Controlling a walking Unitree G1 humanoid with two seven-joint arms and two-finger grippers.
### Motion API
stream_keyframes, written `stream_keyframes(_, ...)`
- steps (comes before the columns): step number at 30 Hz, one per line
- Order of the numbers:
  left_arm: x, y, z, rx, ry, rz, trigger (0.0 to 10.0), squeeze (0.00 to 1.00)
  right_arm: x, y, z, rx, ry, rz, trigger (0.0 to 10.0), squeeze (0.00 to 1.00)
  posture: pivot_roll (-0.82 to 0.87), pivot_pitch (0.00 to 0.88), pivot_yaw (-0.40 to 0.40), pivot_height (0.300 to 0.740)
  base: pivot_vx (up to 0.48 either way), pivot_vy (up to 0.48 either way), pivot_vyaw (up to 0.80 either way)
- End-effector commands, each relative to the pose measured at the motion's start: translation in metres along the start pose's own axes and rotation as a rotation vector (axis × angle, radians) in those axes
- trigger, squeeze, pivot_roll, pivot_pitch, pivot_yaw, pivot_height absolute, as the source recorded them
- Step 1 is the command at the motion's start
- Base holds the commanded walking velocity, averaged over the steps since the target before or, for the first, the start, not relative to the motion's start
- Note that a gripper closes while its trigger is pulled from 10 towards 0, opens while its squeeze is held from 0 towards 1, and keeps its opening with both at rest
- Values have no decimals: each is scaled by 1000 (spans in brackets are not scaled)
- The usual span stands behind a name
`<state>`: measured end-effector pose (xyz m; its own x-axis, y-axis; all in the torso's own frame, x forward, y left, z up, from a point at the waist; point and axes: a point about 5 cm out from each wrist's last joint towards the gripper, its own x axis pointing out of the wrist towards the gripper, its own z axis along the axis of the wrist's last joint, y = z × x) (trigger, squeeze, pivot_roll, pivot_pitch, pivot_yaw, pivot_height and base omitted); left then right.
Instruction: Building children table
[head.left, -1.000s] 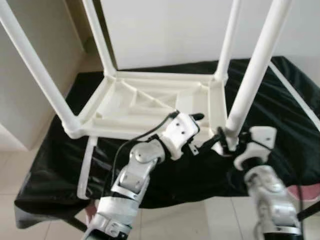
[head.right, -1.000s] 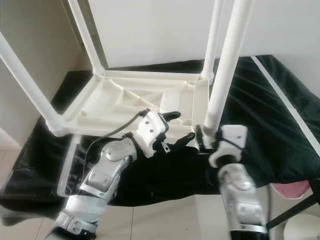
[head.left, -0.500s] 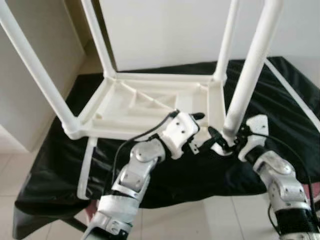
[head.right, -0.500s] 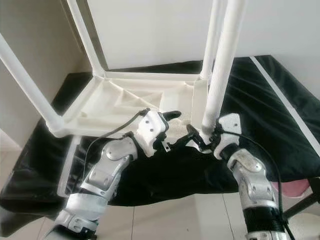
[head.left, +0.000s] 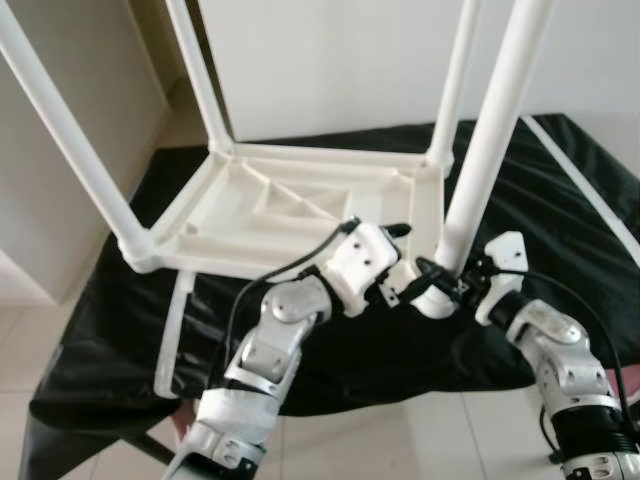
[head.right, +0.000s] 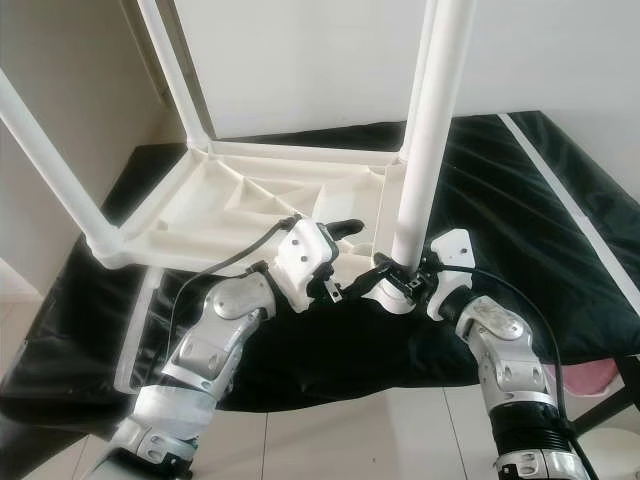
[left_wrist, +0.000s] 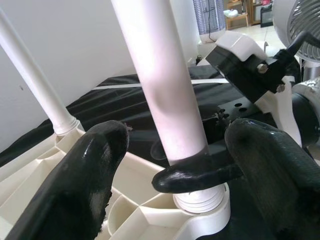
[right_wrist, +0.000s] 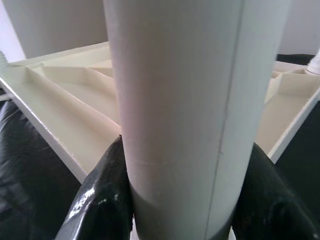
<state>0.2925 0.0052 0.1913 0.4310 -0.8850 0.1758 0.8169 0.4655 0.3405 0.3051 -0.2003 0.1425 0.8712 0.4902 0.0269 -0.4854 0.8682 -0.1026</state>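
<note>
A: Where was it? How would it handle?
B: The upturned table lay on the black-draped worktop. Light, stiff, slick plastic, probably.
A: Claws?
B: Left claw gaped beside the near leg; right claw clamped its base, the best hold.

The upturned children's table is plain cream-white, and its legs are plain white too. It lies on a glossy black cloth that covers the surface. The arms are silver with white wrist housings, the fingers shiny black, and the floor pale tile.
</note>
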Motion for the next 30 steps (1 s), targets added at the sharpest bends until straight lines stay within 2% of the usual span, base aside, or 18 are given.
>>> stream_keyframes(1,1,3,-2,-11,1,52,10000,0,0,4,-8,18,39,-31,10000,0,-76,0,56,740,0,0,0)
stream_keyframes(5,3,2,-4,-23,8,53,10000,0,0,4,-10,29,66,-254,10000,0,-93,0,52,740,0,0,0)
stream_keyframes(6,4,2,-4,-32,8,53,10000,0,0,6,-10,65,69,-319,10000,0,-96,12,44,740,0,0,0)
stream_keyframes(7,4,2,-4,-32,8,53,10000,0,0,6,-10,65,69,-319,10000,0,-96,12,44,740,0,0,0)
stream_keyframes(8,5,1,-3,-42,8,55,10000,0,0,8,-9,94,66,-376,10000,0,-97,22,44,740,0,0,0)
stream_keyframes(9,6,2,-4,-53,10,73,10000,0,1,17,-8,118,61,-462,10000,0,-94,35,45,740,0,0,0)
stream_keyframes(11,6,3,-4,-53,11,84,10000,0,1,20,-8,117,57,-488,10000,0,-94,35,45,740,0,0,0)
stream_keyframes(13,5,6,-7,-125,27,113,10000,0,1,29,-9,146,54,-600,10000,0,-92,48,45,740,0,0,0)
stream_keyframes(14,5,6,-7,-125,27,113,10000,0,1,29,-9,146,54,-600,10000,0,-92,48,45,740,0,0,0)
stream_keyframes(18,-1,10,-6,-129,23,144,10000,0,0,44,-13,192,52,-770,10000,0,-78,61,49,740,0,0,0)
stream_keyframes(19,-1,10,-6,-129,23,144,10000,0,0,44,-13,192,52,-770,10000,0,-78,61,49,740,0,0,0)
stream_keyframes(20,-12,15,-10,-131,40,158,10000,0,6,59,-13,218,43,-739,10000,0,-71,62,54,740,0,0,0)
stream_keyframes(22,-16,18,-11,-124,51,163,10000,0,7,60,-13,207,44,-733,10000,0,-68,66,61,740,0,0,0)
stream_keyframes(25,-21,23,-14,-115,70,168,10000,0,-1,48,-13,170,39,-770,10000,0,-63,65,70,740,0,0,0)
stream_keyframes(28,-25,27,-14,-74,87,166,10000,0,-4,44,-10,136,38,-759,10000,0,-65,56,67,740,0,0,0)
stream_keyframes(30,-23,27,-11,-99,74,168,10000,0,-9,37,-5,138,8,-764,10000,0,-65,66,67,740,0,0,0)
